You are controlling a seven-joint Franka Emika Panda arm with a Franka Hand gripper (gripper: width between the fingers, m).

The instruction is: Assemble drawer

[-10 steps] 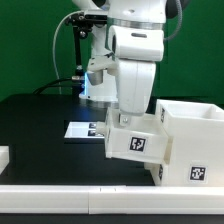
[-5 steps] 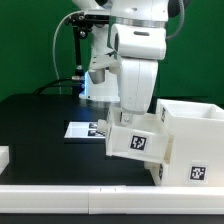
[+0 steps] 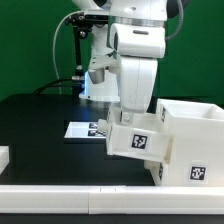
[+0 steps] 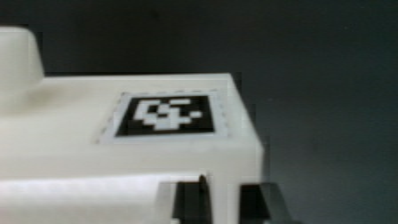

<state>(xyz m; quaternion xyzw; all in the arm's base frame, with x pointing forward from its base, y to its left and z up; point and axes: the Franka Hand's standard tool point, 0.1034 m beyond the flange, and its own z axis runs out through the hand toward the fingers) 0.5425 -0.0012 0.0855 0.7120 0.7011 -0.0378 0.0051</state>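
My gripper (image 3: 124, 118) comes straight down from the arm and is shut on the wall of a shallow white drawer tray (image 3: 138, 142). The tray hangs tilted above the table, its square tag facing the camera. It touches or overlaps the near left corner of the large white box shell (image 3: 192, 130), which stands at the exterior view's right with a tag low on its front. In the wrist view the two dark fingers (image 4: 183, 203) straddle the tray's thin white wall, with my gripper (image 4: 222, 205) centred on it. The tray's tag (image 4: 169, 113) lies just beyond.
The marker board (image 3: 84, 130) lies flat on the black table behind the tray. A long white bar (image 3: 60, 190) edges the table's front, and a small white block (image 3: 3, 157) sits at the left edge. A green wall and a lamp stand behind.
The held tray has shifted very slightly toward the box shell and up. The grip is unchanged.
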